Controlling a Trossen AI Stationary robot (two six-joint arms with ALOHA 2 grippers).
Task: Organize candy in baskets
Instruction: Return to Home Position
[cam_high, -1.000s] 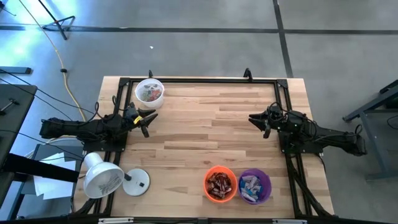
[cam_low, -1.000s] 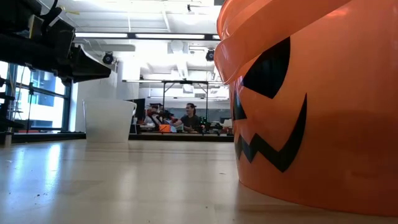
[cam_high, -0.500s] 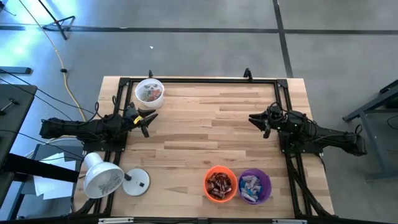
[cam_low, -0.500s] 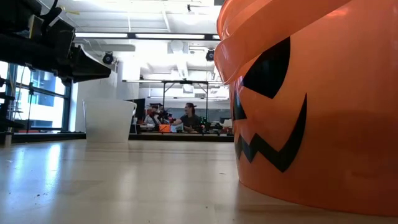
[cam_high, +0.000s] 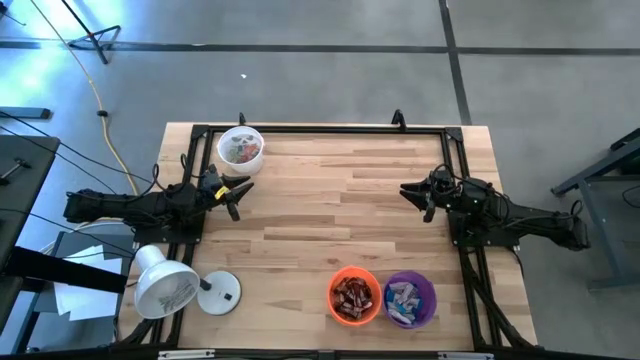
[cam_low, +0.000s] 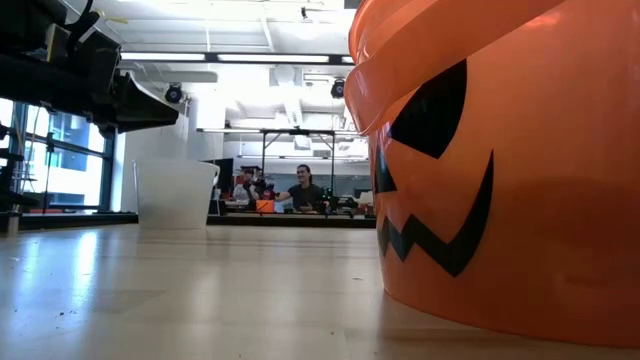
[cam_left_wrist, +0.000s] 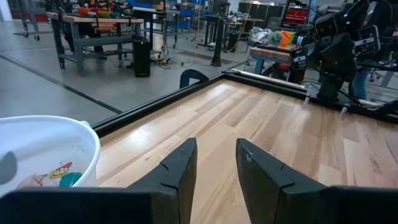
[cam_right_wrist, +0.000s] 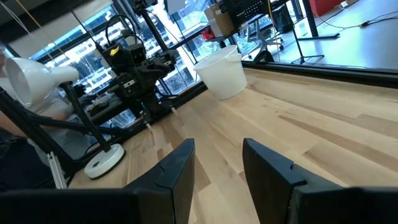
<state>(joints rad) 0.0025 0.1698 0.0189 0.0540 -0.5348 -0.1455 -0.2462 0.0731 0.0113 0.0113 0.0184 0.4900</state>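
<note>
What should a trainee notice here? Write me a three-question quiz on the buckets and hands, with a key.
1. Fill in: the orange bucket and purple bucket stand nearer the ___ hand.
2. True or false: the left hand holds candy.
3. Which stands nearest the left hand? A) white bucket B) orange bucket C) purple bucket
Key: 1 right hand; 2 false, its fingers are open and empty; 3 A.

Arms parked at the table (cam_high: 330, 200) sides, candy sorted into three buckets.
Left gripper (cam_high: 238, 190) just below white bucket (cam_high: 219, 147) of mixed candy (cam_high: 240, 150), right gripper (cam_high: 412, 195) opposite; orange bucket (cam_high: 355, 270) and purple bucket (cam_high: 432, 290) side by side at bottom edge, lamp (cam_high: 170, 285) bottom-left.
</note>
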